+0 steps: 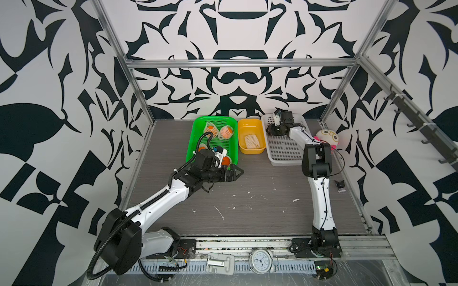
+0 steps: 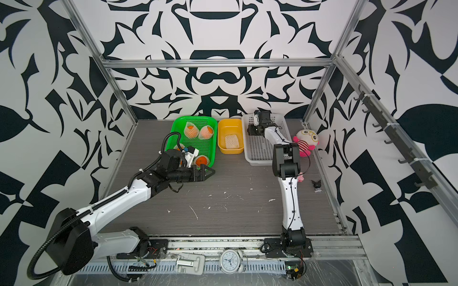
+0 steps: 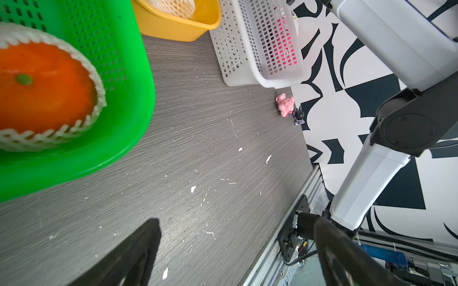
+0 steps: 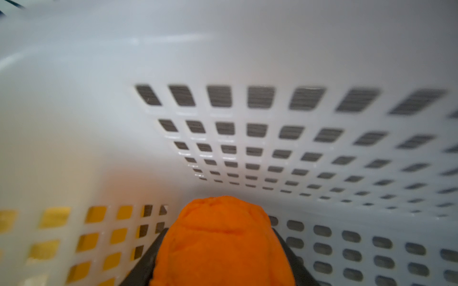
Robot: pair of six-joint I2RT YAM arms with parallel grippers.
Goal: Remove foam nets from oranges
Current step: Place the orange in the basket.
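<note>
Top views both show a grey wood-grain table (image 1: pixel 247 198) speckled with white flecks. It is boxed in by black-and-white patterned walls (image 1: pixel 49 74) and an aluminium frame (image 1: pixel 238 63).

Three containers sit along the far edge: a green basket (image 1: pixel 210 118) at 11 o'clock, a yellow tub (image 1: pixel 250 127) at 12 and a white basket (image 1: pixel 280 148) at 1. One empty net (image 1: pixel 252 142) lies flat in the tub. Netted oranges (image 1: pixel 226 132) rest in the green basket, two in plain sight at its far end and others partly hidden under the left arm.

The left gripper (image 1: pixel 241 172) hangs over bare table just off that basket's 5 o'clock corner, jaws spread wide with nothing between them. The right arm reaches into the white basket's 12 o'clock end. There the right wrist view shows the right gripper (image 4: pixel 219 267), jaws about half apart, clamped on a soft, fuzzy orange (image 4: pixel 218 222) object inside the basket.

A plush doll (image 1: pixel 327 137) leans at the table's 2 o'clock edge. A small black figurine (image 1: pixel 340 185) stands at 3, with a pink toy (image 3: pixel 285 104) beside it. A hook rail (image 1: pixel 427 130) runs along the right wall, and an alarm clock (image 1: pixel 261 261) lies on the front rail at 6.
</note>
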